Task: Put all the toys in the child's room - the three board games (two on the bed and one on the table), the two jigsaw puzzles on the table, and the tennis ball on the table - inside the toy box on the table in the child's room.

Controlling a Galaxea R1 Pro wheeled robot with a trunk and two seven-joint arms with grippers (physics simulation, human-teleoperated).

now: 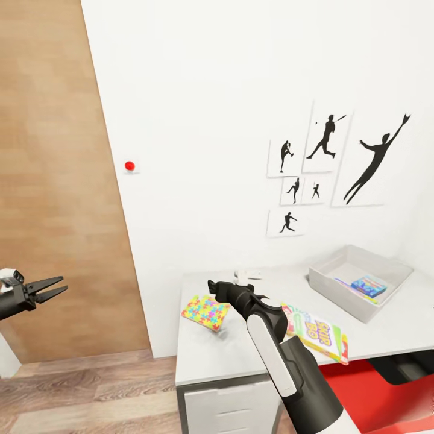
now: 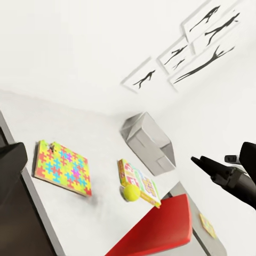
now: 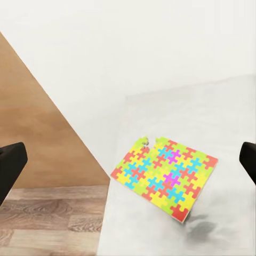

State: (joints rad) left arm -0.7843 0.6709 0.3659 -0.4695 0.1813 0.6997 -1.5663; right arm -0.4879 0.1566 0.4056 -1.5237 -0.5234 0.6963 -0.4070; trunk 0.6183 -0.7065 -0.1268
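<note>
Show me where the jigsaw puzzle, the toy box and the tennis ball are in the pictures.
jigsaw puzzle [image 3: 165, 178], right wrist view, middle of its printed top.
toy box [image 1: 343, 295], head view, its near outer wall.
tennis ball [image 2: 130, 192], left wrist view, middle of the ball.

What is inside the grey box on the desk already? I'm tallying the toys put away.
In the grey box lies a blue game carton on something flat and colourful, possibly a puzzle. The near wall hides part of the floor.
</note>
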